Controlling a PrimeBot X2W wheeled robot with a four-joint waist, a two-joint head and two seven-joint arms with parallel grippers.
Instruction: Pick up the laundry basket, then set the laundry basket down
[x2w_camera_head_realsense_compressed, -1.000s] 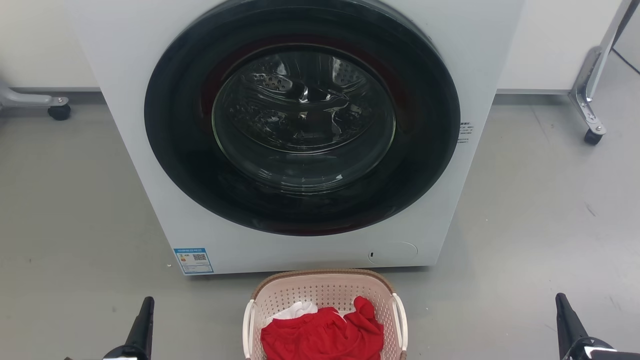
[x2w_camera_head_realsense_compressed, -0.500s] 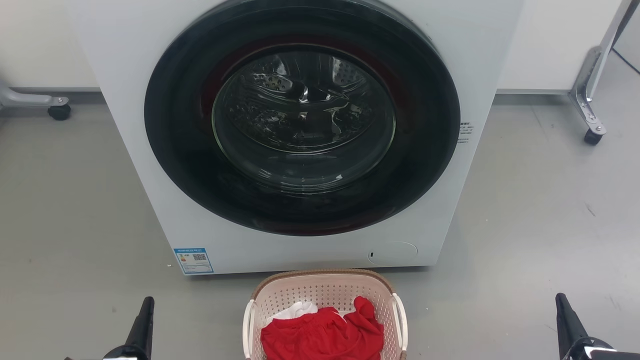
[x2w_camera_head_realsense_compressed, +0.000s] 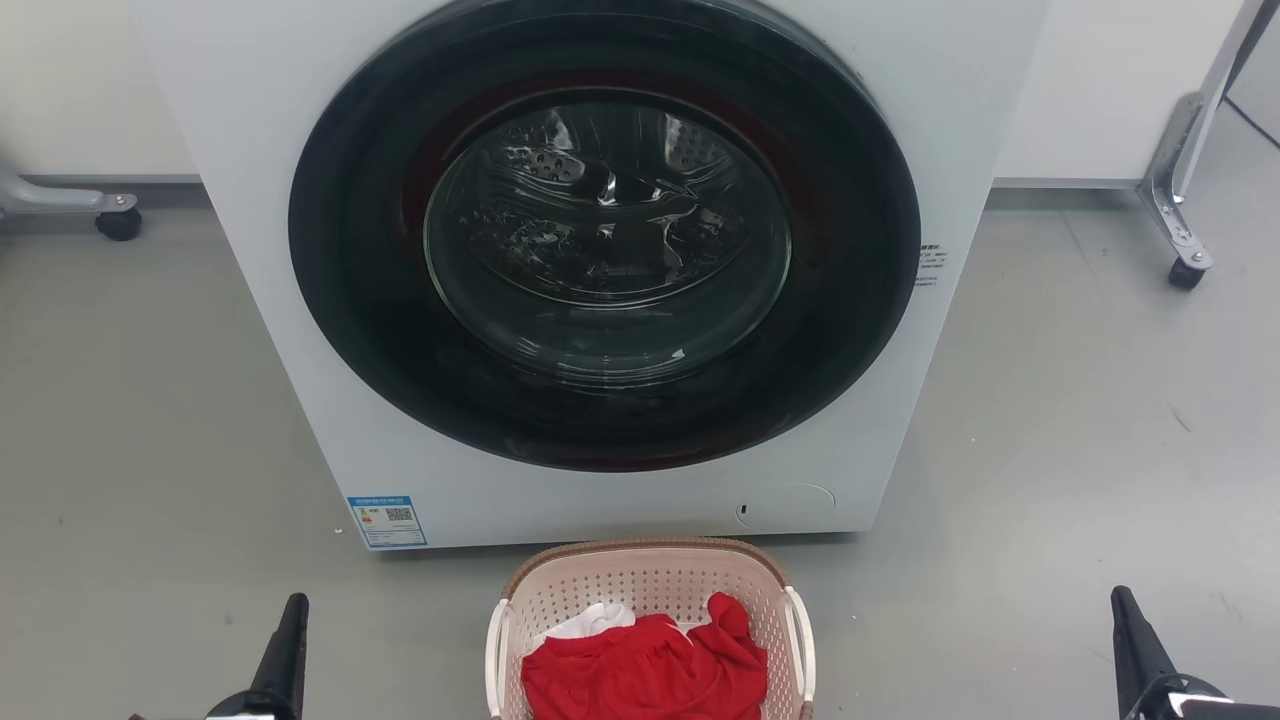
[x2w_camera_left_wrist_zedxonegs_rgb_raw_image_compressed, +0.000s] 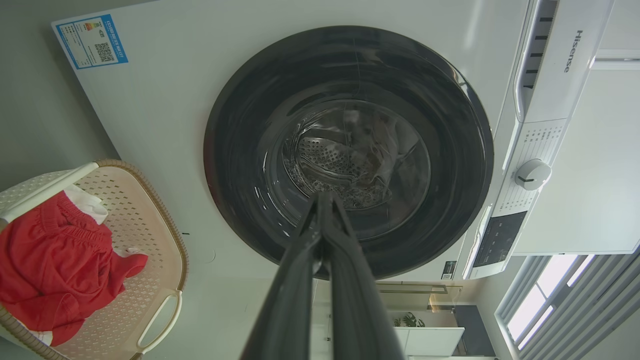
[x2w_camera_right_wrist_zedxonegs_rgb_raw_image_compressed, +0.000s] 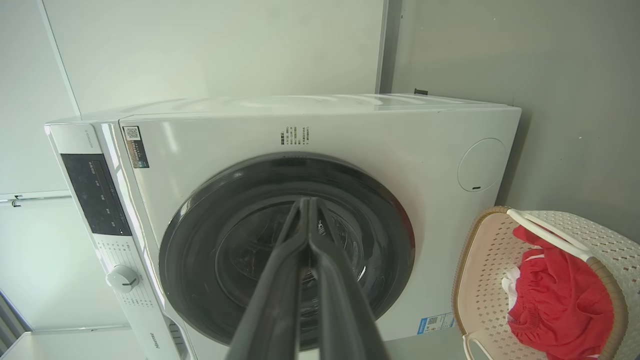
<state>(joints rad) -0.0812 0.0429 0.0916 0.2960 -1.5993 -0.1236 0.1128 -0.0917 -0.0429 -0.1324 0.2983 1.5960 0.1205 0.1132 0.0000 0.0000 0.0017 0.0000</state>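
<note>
A white front-loading washing machine (x2w_camera_head_realsense_compressed: 250, 200) stands on a grey floor (x2w_camera_head_realsense_compressed: 1050, 450), its round dark door shut. The laundry basket (x2w_camera_head_realsense_compressed: 650, 585) sits on the floor just in front of it, holding a red garment (x2w_camera_head_realsense_compressed: 640, 680) over something white, perhaps another garment. The left gripper (x2w_camera_left_wrist_zedxonegs_rgb_raw_image_compressed: 324, 200) and right gripper (x2w_camera_right_wrist_zedxonegs_rgb_raw_image_compressed: 306, 202) flank the basket, well apart from it, jaws closed and empty.

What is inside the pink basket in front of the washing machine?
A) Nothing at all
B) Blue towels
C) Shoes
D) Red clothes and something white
D: a crumpled red garment lies in the laundry basket, with a bit of white cloth peeking out behind it.
</note>
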